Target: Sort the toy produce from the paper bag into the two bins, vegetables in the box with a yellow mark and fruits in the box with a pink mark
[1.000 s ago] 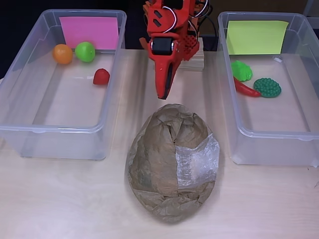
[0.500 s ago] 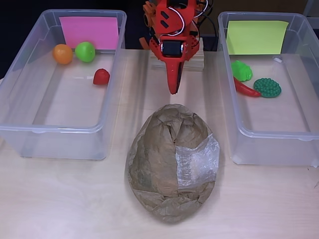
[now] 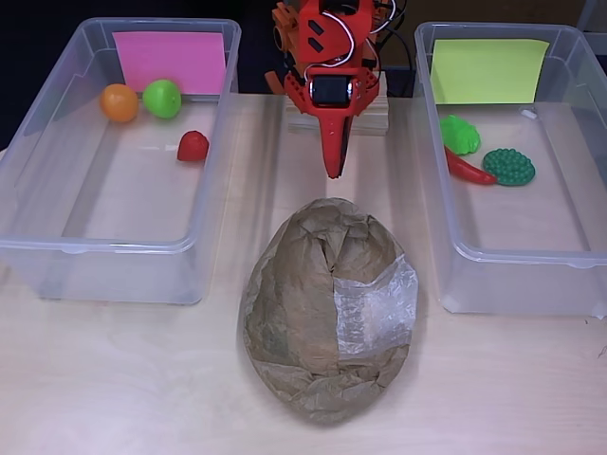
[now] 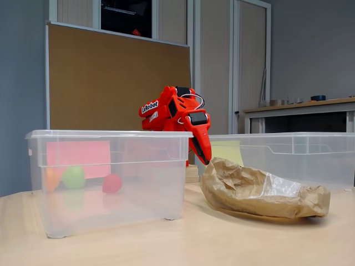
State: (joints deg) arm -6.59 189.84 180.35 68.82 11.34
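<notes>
The red gripper hung pinched together with nothing in it, pointing down at the table. The paper bag lay just in front of its tip, nearer the camera in the overhead view, its long side running straight away from the arm.

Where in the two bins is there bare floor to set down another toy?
Pink-marked bin: the near half, in front of the red fruit, is bare. Yellow-marked bin: bare in front of the red pepper and dark green vegetable. Both bins' far ends are crowded, except for the yellow-marked bin's far right corner.
</notes>
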